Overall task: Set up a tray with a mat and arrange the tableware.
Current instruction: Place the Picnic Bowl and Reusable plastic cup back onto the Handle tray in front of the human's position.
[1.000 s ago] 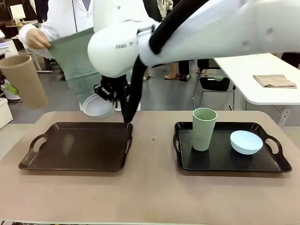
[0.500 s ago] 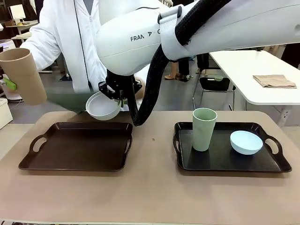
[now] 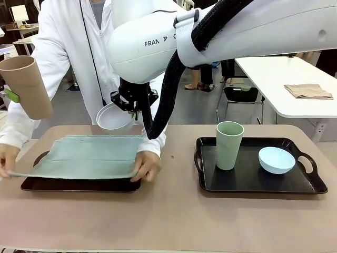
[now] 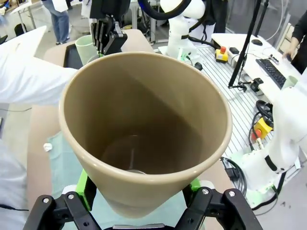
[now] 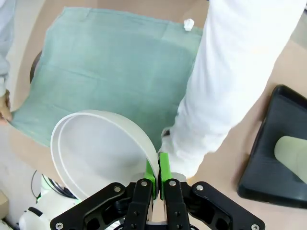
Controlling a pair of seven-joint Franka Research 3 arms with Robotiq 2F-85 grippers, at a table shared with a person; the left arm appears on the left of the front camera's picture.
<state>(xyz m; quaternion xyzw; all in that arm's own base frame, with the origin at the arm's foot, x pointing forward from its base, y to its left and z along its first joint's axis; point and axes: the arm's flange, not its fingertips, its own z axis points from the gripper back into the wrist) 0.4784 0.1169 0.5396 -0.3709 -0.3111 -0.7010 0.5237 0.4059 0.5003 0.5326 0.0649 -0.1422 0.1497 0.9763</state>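
Observation:
My left gripper (image 3: pixel 10 96) holds the tan cup (image 3: pixel 26 87) upright in the air at the far left; in the left wrist view its green pads (image 4: pixel 85 186) press the cup's side. Above the back edge of the left tray (image 3: pixel 79 185), my right gripper (image 3: pixel 134 103) is shut on the rim of the white bowl (image 3: pixel 113 117), which hangs tilted. Seen from the right wrist, the bowl (image 5: pixel 100 153) sits in the pinch of the gripper (image 5: pixel 158 173). A person's hands (image 3: pixel 147 166) spread a green mat (image 3: pixel 87 155) over the left tray. The sage cup (image 3: pixel 229 145) and the pale blue bowl (image 3: pixel 276 159) stand on the right tray (image 3: pixel 247 182).
The person leans over the table's far side, and a white sleeve (image 5: pixel 240 72) crosses under my right gripper. The second hand (image 3: pixel 6 161) holds the mat's left corner. A white table (image 3: pixel 295 89) with a folded cloth stands at the back right.
The person has lowered the mat from the air and laid it over the left tray. My right gripper holds the bowl at about the same place; the left one has barely moved.

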